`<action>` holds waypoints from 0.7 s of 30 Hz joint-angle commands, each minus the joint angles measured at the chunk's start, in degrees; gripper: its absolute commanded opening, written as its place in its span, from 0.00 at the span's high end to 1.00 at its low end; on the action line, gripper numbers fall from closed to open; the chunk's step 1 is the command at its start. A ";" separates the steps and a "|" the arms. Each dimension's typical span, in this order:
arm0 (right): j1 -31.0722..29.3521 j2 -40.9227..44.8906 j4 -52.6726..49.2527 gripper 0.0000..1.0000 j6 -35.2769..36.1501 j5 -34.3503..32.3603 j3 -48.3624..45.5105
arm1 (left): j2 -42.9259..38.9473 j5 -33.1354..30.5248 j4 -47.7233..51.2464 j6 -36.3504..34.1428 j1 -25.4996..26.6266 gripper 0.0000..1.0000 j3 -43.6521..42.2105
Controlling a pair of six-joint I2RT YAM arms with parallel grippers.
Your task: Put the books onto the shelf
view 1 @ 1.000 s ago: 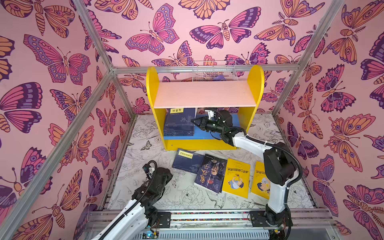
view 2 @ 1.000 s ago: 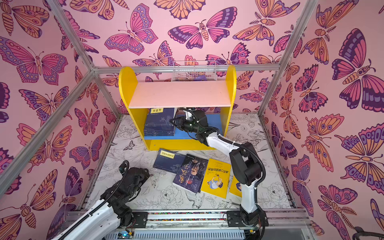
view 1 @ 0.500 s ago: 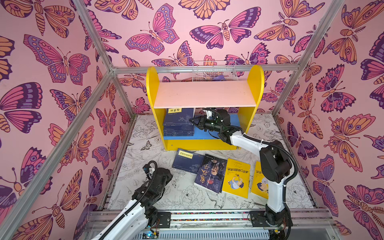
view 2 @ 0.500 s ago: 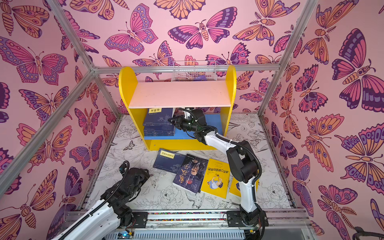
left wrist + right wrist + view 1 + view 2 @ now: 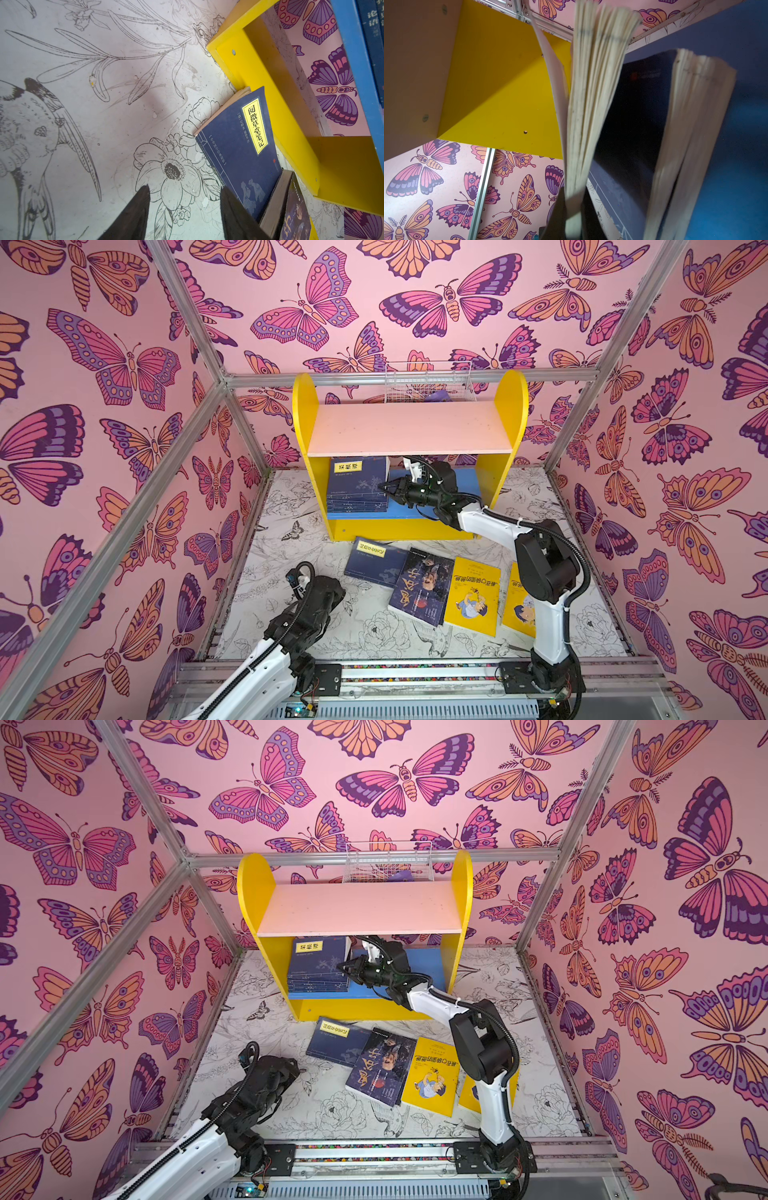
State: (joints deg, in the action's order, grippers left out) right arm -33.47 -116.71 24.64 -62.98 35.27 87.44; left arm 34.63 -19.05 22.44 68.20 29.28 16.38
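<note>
The shelf [image 5: 409, 429] [image 5: 357, 909] stands at the back, yellow-sided with a pink upper board. On its blue lower board lies a stack of navy books [image 5: 357, 485] [image 5: 318, 963]. My right gripper [image 5: 384, 488] [image 5: 343, 969] [image 5: 571, 207] reaches in under the pink board. It is shut on the page edge of the top navy book [image 5: 591, 93], whose pages fan out. On the floor lie a navy book [image 5: 376, 562] [image 5: 239, 149], a dark book [image 5: 422, 587] and two yellow books [image 5: 471, 595]. My left gripper [image 5: 343, 593] [image 5: 184, 199] is open and empty over the floor beside that navy book.
A white wire basket [image 5: 428, 383] sits behind the shelf. Butterfly-patterned walls and aluminium frame bars [image 5: 174, 456] close in the cell on three sides. The right arm's elbow [image 5: 544, 568] covers part of the far-right yellow book [image 5: 517, 605].
The right arm's elbow has shifted slightly to the left, while its gripper has stayed at the stack on the lower board. The left arm has not moved.
</note>
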 commanded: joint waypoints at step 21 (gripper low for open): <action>-0.89 0.73 -2.16 1.00 0.81 1.26 1.09 | 0.61 0.21 1.13 -0.08 -0.19 0.43 -1.26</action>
State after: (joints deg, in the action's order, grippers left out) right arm -33.52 -117.45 22.44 -62.96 35.66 89.08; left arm 35.11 -19.05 22.48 68.23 29.26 16.12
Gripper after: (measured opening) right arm 0.120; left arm 0.567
